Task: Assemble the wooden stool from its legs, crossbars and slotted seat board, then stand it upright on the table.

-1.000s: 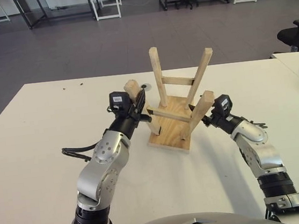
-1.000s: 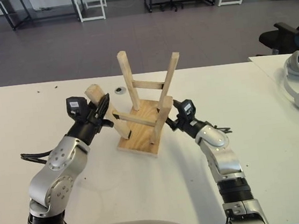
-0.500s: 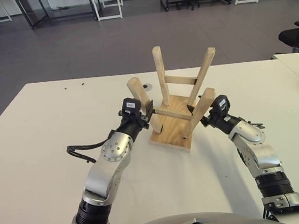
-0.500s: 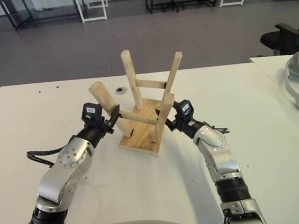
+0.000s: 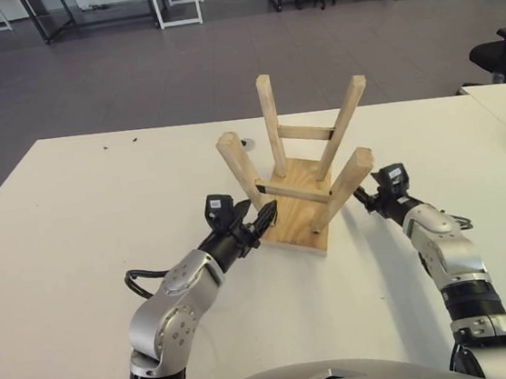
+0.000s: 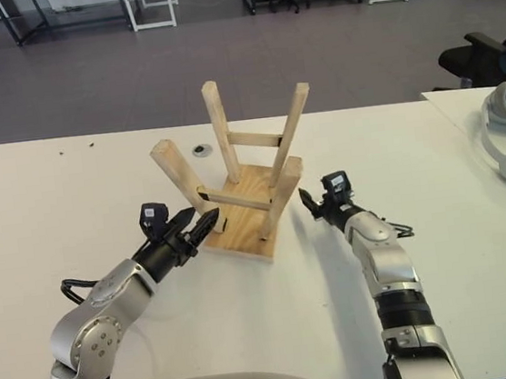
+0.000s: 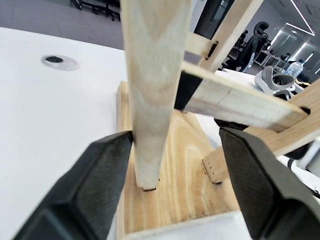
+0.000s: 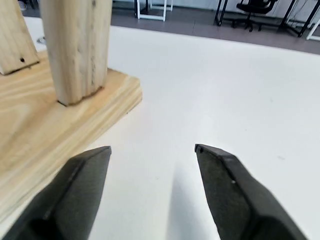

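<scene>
The stool (image 5: 312, 183) stands inverted on the surface (image 5: 56, 230). Left jaws open at the stool's near-left leg (image 7: 152, 85). Right jaws open beside its seat board (image 8: 45, 115), gripping nothing.

The stool (image 5: 302, 179) is pale, bare wood, matt, with clear grain on its seat board (image 7: 170, 210) and legs (image 8: 75, 50). The tabletop (image 8: 240, 75) is smooth, matt white. The left claw (image 7: 175, 135) and right claw (image 8: 152, 149) are matt black plastic.
</scene>
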{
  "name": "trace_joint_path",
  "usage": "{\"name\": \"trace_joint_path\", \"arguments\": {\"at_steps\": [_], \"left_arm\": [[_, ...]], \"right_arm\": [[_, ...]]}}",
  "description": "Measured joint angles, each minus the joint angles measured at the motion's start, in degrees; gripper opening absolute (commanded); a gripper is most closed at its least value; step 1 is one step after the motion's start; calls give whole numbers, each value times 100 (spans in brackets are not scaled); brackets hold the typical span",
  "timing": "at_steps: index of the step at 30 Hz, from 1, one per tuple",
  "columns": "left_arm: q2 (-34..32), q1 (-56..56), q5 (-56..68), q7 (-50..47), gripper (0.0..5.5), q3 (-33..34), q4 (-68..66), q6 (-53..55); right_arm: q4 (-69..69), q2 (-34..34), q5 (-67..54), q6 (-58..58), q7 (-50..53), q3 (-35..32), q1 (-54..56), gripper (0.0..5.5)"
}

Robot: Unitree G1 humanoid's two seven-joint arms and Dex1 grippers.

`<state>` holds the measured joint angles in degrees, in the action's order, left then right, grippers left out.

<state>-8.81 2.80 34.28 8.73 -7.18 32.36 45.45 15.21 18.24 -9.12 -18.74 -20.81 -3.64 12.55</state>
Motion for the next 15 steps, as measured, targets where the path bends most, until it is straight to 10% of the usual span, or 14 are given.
{"name": "trace_joint_path", "arguments": {"at_steps": [8, 15], "left_arm": [[-2334, 719, 594, 2136, 315, 419, 580, 565], [-2023, -476, 1512, 2097, 315, 2205, -105, -269]], "right_arm": [[3606, -527, 232, 1267, -151, 108, 2128, 313], [4660, -523, -21, 2800, -253, -561, 3043, 313]]}}
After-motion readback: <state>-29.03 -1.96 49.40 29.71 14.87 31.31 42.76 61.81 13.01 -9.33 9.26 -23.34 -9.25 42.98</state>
